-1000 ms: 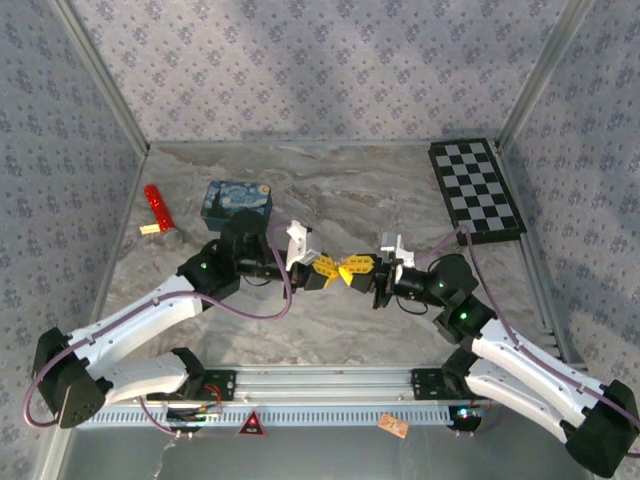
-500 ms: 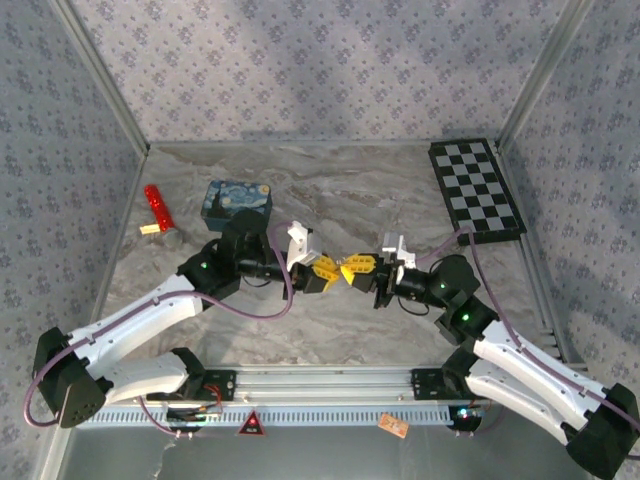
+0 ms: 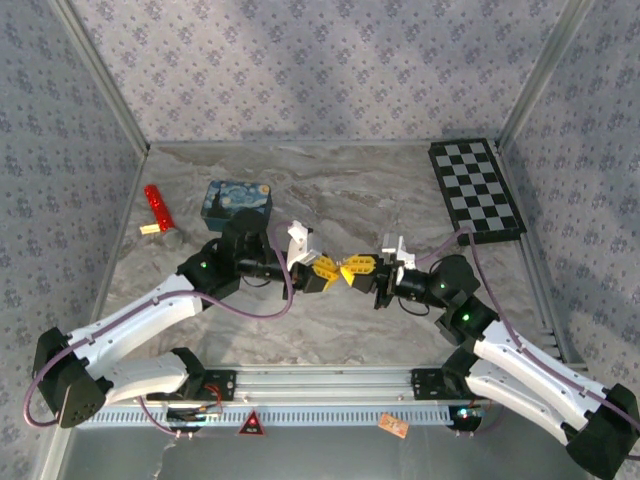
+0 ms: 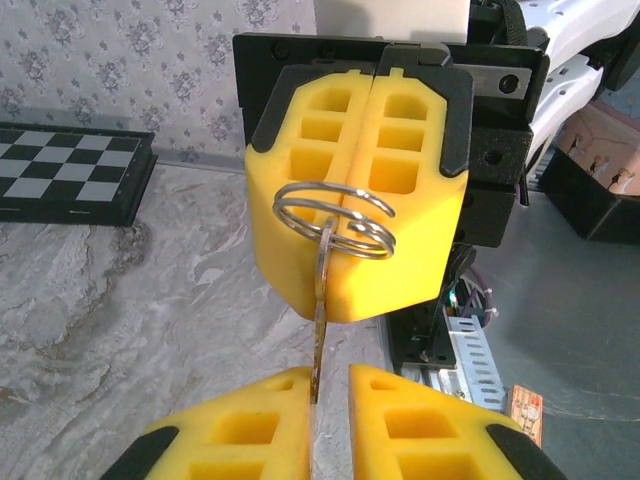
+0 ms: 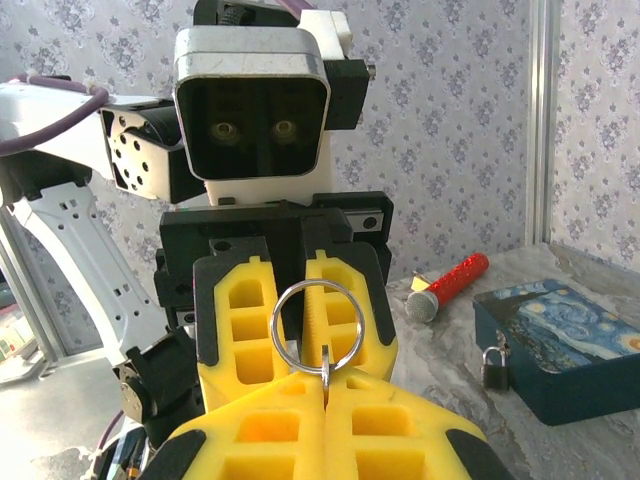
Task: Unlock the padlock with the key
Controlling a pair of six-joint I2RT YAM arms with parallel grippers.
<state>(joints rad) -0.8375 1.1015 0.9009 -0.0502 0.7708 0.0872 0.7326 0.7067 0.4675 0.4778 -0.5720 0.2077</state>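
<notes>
Both arms meet over mid counter (image 3: 400, 200), fingertips facing each other.

Right end effector (image 3: 354, 270): yellow pads clenched together. In the right wrist view the key (image 5: 325, 372) drops from its ring (image 5: 318, 322) straight into the seam between them, so it is grasped at the ring end.

Left end effector (image 3: 324, 268): pads parted by a narrow slot. In the left wrist view the key blade, edge-on, runs from the ring into that slot and lies against one pad. I cannot tell whether there is any real pinch.

Padlock (image 5: 492, 367): small, hanging at the front face of the blue box (image 3: 237, 202) with a swirled night-sky print, far left on the counter and well apart from the key.

Other items:
- A red microphone (image 3: 158, 211) lies just left of the box.
- A chessboard (image 3: 477, 189) sits at the far right.

Writing: an orange tag (image 3: 393, 425) and a red triangle sign (image 3: 251, 425) sit on the base rail. Their print is too small to read.
</notes>
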